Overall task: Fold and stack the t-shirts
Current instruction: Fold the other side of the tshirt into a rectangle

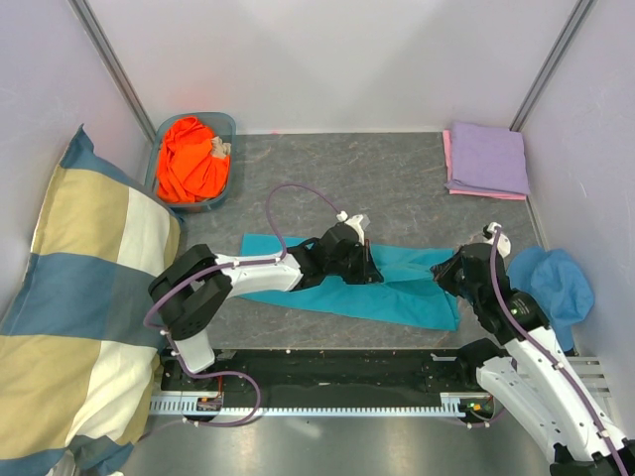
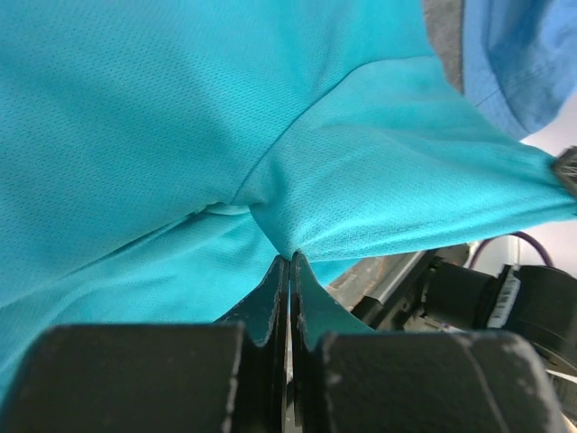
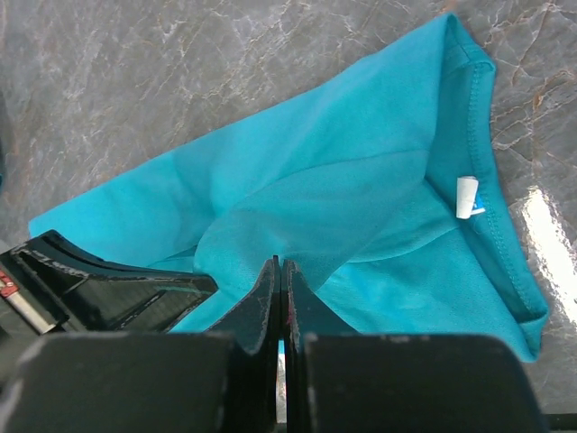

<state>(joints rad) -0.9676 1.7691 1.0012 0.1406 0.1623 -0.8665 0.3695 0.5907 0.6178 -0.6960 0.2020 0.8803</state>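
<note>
Four t-shirts are seen in the top view on the grey surface (image 1: 397, 178), which is flanked at 9 o'clock by a big checked pillow (image 1: 79, 297). The teal t-shirt (image 1: 407, 297) is spread at the centre, its long axis running from 9 o'clock to 3 o'clock with the 3 o'clock end dropped slightly toward the arms. At 1 o'clock a folded lavender t-shirt (image 1: 488, 157) is laid on a pink t-shirt (image 1: 448, 159), of which only an edge is shown. At 11 o'clock the orange t-shirt (image 1: 190, 159) is bundled in a blue basket (image 1: 224, 127), and a blue hat (image 1: 556, 283) is left at 3 o'clock. The left pincer (image 2: 289, 257) is pressed together on a pinched ridge of teal cloth near the shirt's middle. The right pincer (image 3: 280, 263) is likewise closed on a fold at the 3 o'clock end, near the bottom hem, where a small white label (image 3: 465, 197) is visible. The cloth is thus gripped at two points along its long axis, with its 9 o'clock half lying free, so the coming fold is judged to turn on carrying the gripped part along that axis.
</note>
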